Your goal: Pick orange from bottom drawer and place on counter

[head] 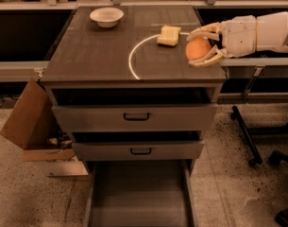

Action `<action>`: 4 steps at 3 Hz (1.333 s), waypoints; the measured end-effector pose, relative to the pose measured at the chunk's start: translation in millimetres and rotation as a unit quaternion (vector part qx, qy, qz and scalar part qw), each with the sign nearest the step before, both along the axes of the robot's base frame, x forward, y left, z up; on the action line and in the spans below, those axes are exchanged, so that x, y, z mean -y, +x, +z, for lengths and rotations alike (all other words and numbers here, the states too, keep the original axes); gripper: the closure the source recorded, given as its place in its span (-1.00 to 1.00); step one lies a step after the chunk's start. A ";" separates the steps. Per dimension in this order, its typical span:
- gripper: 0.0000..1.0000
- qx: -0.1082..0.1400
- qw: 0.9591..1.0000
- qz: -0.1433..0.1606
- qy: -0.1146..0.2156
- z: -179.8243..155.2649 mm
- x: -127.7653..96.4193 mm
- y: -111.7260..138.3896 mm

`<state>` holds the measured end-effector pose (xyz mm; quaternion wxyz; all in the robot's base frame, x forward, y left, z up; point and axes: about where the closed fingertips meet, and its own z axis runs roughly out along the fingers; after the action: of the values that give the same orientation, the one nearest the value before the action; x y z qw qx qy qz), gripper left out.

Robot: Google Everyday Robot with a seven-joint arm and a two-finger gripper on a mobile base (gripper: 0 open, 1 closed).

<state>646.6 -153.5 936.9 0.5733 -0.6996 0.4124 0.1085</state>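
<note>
The flat, dark grey-brown wood-grain table (pixel 96 51) is offering bare surface inside its white arc line. Below it, the deep grey bottom drawer (pixel 139 197) is standing pulled open, with no fruit showing inside. The white multi-fingered end effector (pixel 193 48) is reaching in over the table's right edge and pinching the small round orange (pixel 199 49), probably to set it down near the pale yellow rectangular sponge (pixel 169 35).

Speckled pale floor (pixel 21 197) at 7 o'clock, open cardboard box (pixel 25 122) at 9 o'clock, black wheeled legs (pixel 247 136) at 4 o'clock, dim warm light, gripper (pixel 193 48) clasping the orange (pixel 199 49) at 2 o'clock.
</note>
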 end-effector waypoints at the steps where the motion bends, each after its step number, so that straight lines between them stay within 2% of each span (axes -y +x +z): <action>1: 1.00 0.000 1.000 -0.003 0.004 0.6 -2.0 3.7; 2: 1.00 -0.001 0.999 -0.019 0.030 4.3 -14.0 25.9; 3: 1.00 -0.028 0.997 -0.041 0.058 5.8 -29.2 58.2; 4: 1.00 -0.108 0.990 -0.056 0.073 -4.6 -49.0 89.5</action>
<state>736.1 -104.6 932.3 0.5799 -0.6163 0.5012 0.1810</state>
